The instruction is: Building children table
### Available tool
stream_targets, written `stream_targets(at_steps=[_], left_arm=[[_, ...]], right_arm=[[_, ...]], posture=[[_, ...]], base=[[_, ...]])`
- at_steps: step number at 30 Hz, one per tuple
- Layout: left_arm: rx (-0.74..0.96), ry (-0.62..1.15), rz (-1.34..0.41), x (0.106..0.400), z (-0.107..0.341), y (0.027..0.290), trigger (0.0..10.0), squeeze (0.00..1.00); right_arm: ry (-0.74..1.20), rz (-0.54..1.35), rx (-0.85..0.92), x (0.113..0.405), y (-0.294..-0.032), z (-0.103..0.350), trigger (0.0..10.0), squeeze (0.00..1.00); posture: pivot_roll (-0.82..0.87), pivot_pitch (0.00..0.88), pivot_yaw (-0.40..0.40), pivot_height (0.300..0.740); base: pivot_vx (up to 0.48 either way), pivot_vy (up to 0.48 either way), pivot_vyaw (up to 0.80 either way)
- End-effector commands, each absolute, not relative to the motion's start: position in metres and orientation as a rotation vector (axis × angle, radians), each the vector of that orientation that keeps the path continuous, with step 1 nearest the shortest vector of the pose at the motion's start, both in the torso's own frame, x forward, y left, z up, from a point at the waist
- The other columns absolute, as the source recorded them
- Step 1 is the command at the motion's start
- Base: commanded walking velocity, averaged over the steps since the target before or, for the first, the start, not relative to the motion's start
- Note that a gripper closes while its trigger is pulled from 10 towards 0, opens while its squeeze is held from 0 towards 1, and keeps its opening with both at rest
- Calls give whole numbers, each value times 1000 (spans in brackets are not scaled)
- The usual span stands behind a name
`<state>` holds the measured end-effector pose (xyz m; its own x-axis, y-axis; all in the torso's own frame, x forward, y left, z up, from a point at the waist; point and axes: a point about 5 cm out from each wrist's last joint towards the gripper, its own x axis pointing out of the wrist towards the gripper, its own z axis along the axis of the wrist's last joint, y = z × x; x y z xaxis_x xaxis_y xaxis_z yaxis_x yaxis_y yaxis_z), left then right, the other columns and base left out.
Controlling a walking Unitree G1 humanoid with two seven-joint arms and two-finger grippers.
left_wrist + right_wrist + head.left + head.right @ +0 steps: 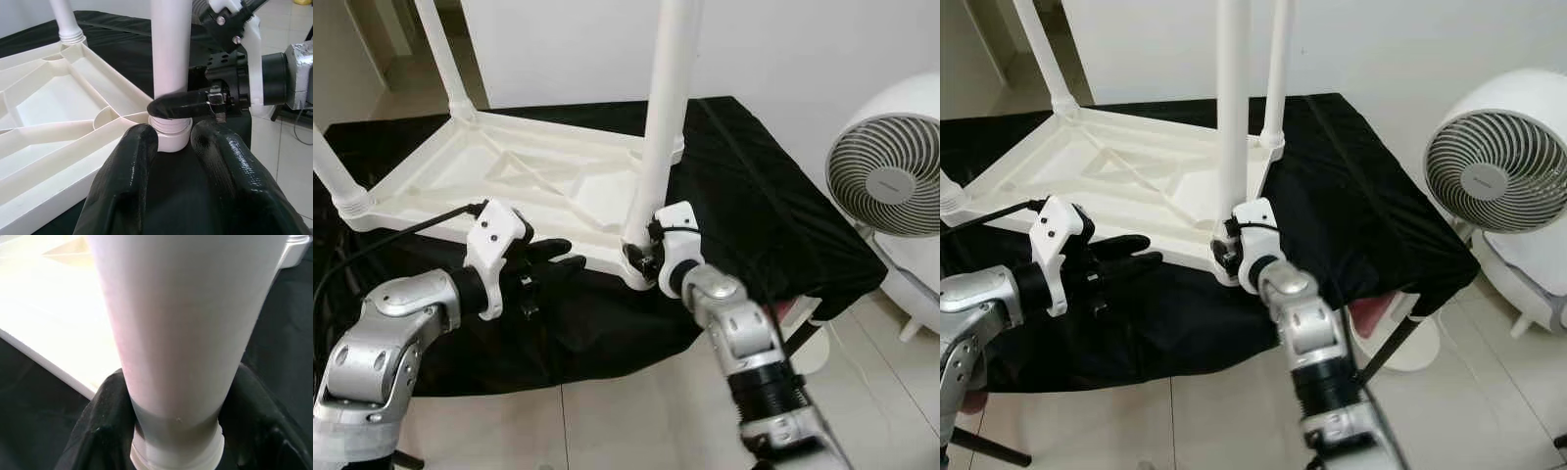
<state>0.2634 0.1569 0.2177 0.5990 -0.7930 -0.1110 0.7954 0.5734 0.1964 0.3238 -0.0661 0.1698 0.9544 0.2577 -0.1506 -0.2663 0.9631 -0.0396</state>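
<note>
Tabletop [509,171], white plastic and flipped underside up, lies on the black cloth [744,196] in front of you, and your right gripper [641,253] is clamped on the near leg [661,117] just above its threaded collar, at the tabletop's near right corner. Through the right wrist view that leg sits squarely between the two black fingers [100,426], both touching it. Your left gripper [563,255] hangs just off the near edge of the tabletop, fingers a narrow gap apart with nothing in them, pointing at that same corner; from its wrist camera the fingertips [142,147] stop just short of the collar, with the right gripper's finger wrapped across the leg behind them. A second leg [1275,69] stands in the far right corner, a third leg [445,54] in the far left corner, and a fourth leg [337,181] leans out of the near left corner. All the legs run off the top or side of the picture, so you can't see their ends. Whether the held leg is fully seated in its socket is hard to tell. A black cable [401,235] trails from the left wrist across the cloth. Off the cloth's right edge stands a white round fan [891,181] on the tiled floor [636,421], well clear of both arms.
</note>
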Motion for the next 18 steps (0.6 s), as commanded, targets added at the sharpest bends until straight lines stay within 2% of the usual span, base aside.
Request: stream_targets(at_steps=[1,2,3,9,10,11,14,15,18], left_arm=[[239,7,-906,264,218,156,10000,0],[239,8,-911,263,217,155,10000,0],[238,9,-914,263,217,155,10000,0],[238,10,-915,262,218,155,10000,0],[239,11,-914,262,218,155,10000,0],[239,12,-912,261,218,156,10000,0],[238,12,-912,261,217,156,10000,0],[238,10,-913,261,218,155,10000,0],[238,10,-913,262,218,155,10000,0]], right_arm=[[236,85,-33,321,-87,152,0,0],[231,-2,-6,317,-84,152,0,0],[223,-7,-2,315,-78,151,0,0],[177,64,-37,313,-65,154,0,0],[155,101,-40,311,-60,157,1922,0],[111,116,-67,310,-58,163,10000,0],[52,199,-101,308,-52,171,10000,0],[24,272,-109,307,-48,176,10000,918],[9,322,-110,306,-45,178,10000,918]], posture=[[-47,90,37,740],[-47,92,37,740],[-47,92,37,740],[-38,93,35,740],[-38,93,35,740],[-40,92,33,740],[-40,92,33,740],[-45,89,33,740],[-45,89,33,740]], base=[[0,0,0],[0,0,0],[0,0,0],[0,0,0],[0,0,0],[0,0,0],[0,0,0],[0,0,0],[0,0,0]])
